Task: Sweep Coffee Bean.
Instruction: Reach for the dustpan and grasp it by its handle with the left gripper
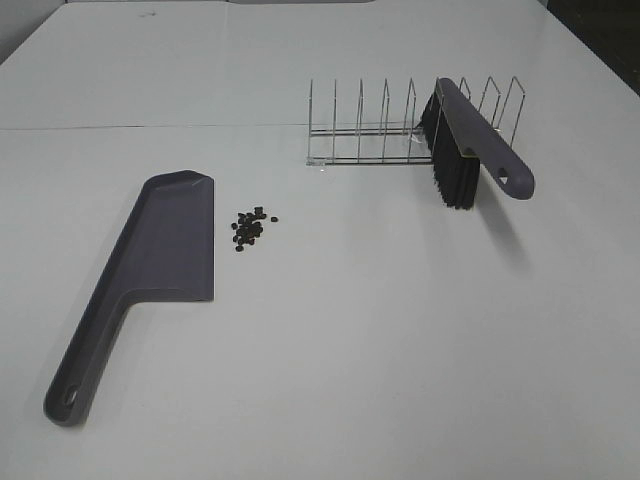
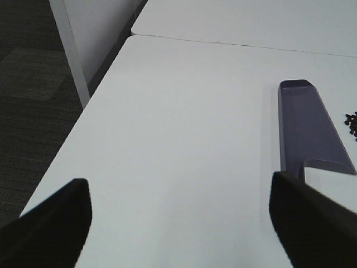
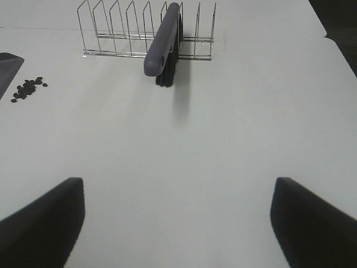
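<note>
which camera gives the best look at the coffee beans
Exterior high: the whole cluster of coffee beans lies in full view, beside the dustpan blade. The right wrist view also shows the cluster, but smaller, near the frame edge. The left wrist view catches only a few beans, cut by the frame edge.

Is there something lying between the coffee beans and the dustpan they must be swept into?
Nothing visible. Only a narrow strip of bare table separates the coffee beans from the dustpan; the brush rests apart, on the wire rack.
</note>
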`<state>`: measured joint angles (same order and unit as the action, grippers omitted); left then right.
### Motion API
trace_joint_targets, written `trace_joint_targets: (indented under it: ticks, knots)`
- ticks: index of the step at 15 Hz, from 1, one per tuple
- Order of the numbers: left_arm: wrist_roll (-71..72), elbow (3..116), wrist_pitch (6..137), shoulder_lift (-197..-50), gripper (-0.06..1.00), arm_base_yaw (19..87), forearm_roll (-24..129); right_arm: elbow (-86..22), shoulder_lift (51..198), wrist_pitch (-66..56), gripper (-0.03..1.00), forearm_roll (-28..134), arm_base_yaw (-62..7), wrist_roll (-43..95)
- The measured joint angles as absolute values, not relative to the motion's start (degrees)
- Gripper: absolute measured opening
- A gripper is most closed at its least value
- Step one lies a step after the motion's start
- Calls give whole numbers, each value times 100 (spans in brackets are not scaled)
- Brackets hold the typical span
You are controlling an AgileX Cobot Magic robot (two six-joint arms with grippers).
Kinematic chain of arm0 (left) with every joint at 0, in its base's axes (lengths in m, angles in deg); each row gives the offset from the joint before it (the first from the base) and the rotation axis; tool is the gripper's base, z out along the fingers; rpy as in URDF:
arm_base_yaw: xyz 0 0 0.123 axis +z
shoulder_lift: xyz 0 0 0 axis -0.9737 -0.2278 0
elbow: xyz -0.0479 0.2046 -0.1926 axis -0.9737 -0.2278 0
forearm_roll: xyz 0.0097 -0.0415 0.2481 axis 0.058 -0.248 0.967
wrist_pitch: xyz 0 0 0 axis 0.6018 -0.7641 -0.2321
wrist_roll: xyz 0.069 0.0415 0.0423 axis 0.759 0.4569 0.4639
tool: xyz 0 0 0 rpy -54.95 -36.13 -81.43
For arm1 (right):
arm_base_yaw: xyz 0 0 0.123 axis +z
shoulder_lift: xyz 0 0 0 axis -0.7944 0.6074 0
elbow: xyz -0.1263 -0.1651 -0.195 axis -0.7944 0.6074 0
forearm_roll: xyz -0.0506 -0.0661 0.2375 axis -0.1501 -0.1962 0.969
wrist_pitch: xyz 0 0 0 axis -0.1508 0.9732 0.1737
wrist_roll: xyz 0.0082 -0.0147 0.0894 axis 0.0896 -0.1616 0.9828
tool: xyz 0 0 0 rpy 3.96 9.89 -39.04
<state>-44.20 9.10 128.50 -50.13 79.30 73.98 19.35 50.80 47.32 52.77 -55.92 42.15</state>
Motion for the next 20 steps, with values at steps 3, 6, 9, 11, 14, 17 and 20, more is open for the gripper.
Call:
trace_joint_targets:
  ticks: [3, 6, 9, 11, 14, 17, 20]
  knots:
    - [-4420, 910, 12850, -5013, 81, 7930, 7398, 1935, 5080, 4732, 80, 5277, -5592, 4215]
    - [-4420, 910, 12850, -5013, 81, 7930, 7398, 1935, 5080, 4732, 80, 5277, -5592, 4215]
    - [-4420, 910, 12850, -5013, 81, 7930, 7398, 1935, 5080, 4732, 80, 5277, -5592, 4215]
    - [-4420, 910, 12850, -5013, 81, 7930, 7398, 1935, 5080, 4732, 80, 5277, -5592, 4215]
    - [-4420, 910, 12850, -5013, 81, 7930, 7398, 1935, 5080, 4732, 80, 5277, -5592, 4215]
    - [-4420, 910, 12850, -5013, 81, 7930, 7398, 1935, 5080, 4732, 80, 5277, -5592, 4215]
    - [-4420, 910, 12850, -5013, 81, 7930, 7398, 1935, 5080, 4732, 80, 5277, -5592, 4215]
